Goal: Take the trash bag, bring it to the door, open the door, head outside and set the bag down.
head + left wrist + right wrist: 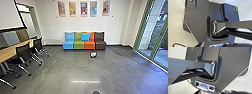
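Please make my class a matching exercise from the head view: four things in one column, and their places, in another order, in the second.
Things
1. Blue cushion
2. Posters
3. Small round object
4. Black chairs

Places
A. On the floor, in front of the sofa
B. Beside the wood-topped table
C. Resting on the sofa
D. In a row on the wall, above the sofa

Right pairs
1-C
2-D
3-A
4-B
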